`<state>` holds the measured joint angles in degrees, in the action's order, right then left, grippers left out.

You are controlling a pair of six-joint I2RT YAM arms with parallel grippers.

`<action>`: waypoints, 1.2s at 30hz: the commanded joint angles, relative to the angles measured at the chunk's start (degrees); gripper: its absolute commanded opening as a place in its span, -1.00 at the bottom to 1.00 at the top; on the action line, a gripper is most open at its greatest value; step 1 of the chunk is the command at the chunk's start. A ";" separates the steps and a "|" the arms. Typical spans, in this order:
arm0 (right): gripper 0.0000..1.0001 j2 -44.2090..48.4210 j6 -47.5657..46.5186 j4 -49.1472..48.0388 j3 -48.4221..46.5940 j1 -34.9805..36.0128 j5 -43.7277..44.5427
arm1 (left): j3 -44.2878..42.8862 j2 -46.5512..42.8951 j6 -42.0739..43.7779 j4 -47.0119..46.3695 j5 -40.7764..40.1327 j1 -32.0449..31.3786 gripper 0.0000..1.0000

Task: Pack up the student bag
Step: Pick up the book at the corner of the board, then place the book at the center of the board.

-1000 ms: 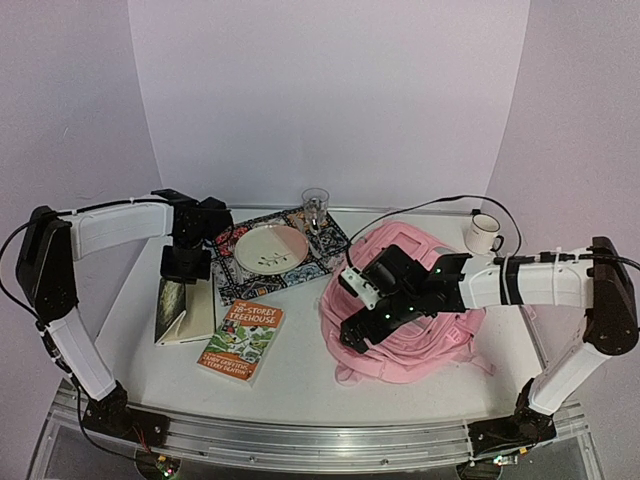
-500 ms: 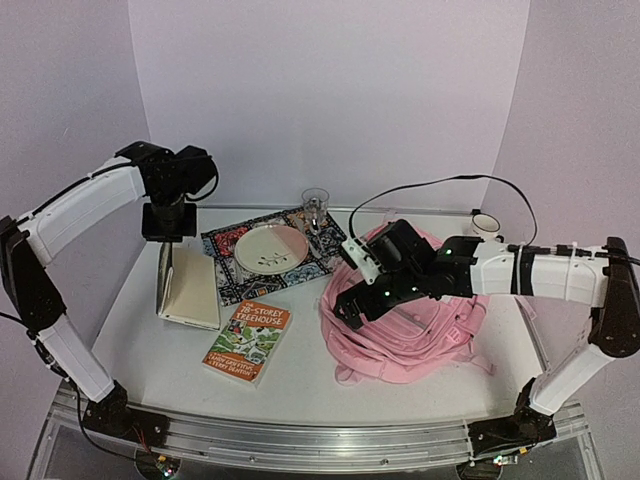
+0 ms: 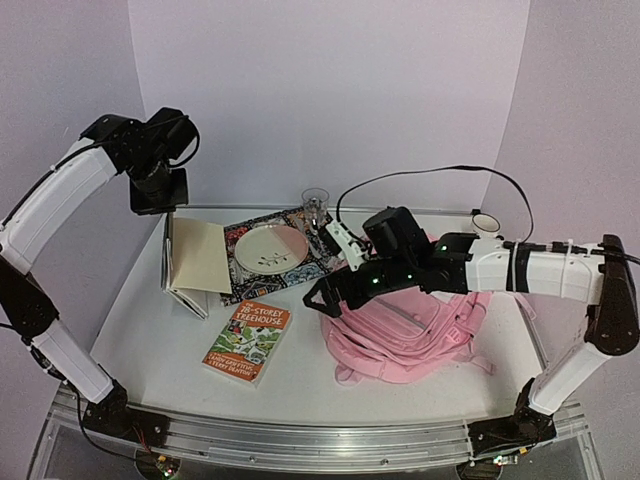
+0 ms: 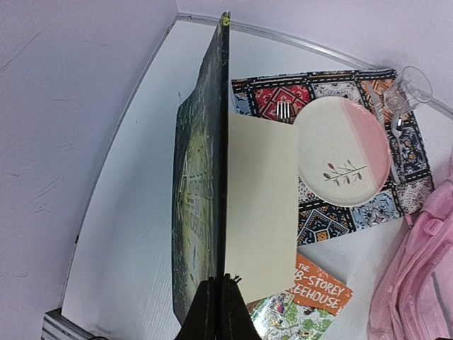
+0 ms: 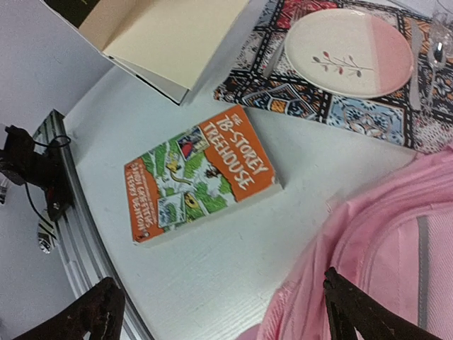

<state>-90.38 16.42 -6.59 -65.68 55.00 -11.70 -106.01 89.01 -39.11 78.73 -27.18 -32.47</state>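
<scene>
The student bag is a soft pink backpack lying flat on the right half of the table; its edge also shows in the right wrist view. My left gripper is raised at the back left, shut on the cover of a dark green book. The book hangs open below it, showing its cream pages. My right gripper is open with nothing between its fingers. It hovers over the bag's left edge, near an orange "Treehouse" paperback lying flat.
A patterned placemat at the back centre carries a pink-and-cream plate, a fork and a drinking glass. A white mug stands at the back right. The table's metal front rail runs along the near edge.
My left arm has risen, lifting the dark book by its cover so it hangs open. My right gripper has swung left from over the bag's middle to its left edge.
</scene>
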 commanded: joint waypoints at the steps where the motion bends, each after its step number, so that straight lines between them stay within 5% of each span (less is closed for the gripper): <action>1: 0.96 -2.27 3.36 -7.04 -4.19 -0.05 -6.52 | -7.04 -5.34 0.98 1.72 1.03 -0.13 -1.00; 13: 0.97 -7.78 15.51 -14.82 -9.24 -0.19 -10.32 | 0.39 -11.45 0.48 -11.66 16.81 -0.14 -1.00; 36: 0.96 -17.20 40.48 -36.36 -2.81 -7.20 -20.25 | 8.28 -16.57 -3.45 -30.61 37.94 -0.14 -1.00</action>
<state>-105.66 51.16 -34.58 -70.48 48.83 -27.50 -98.05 75.55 -40.73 58.71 5.99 -32.56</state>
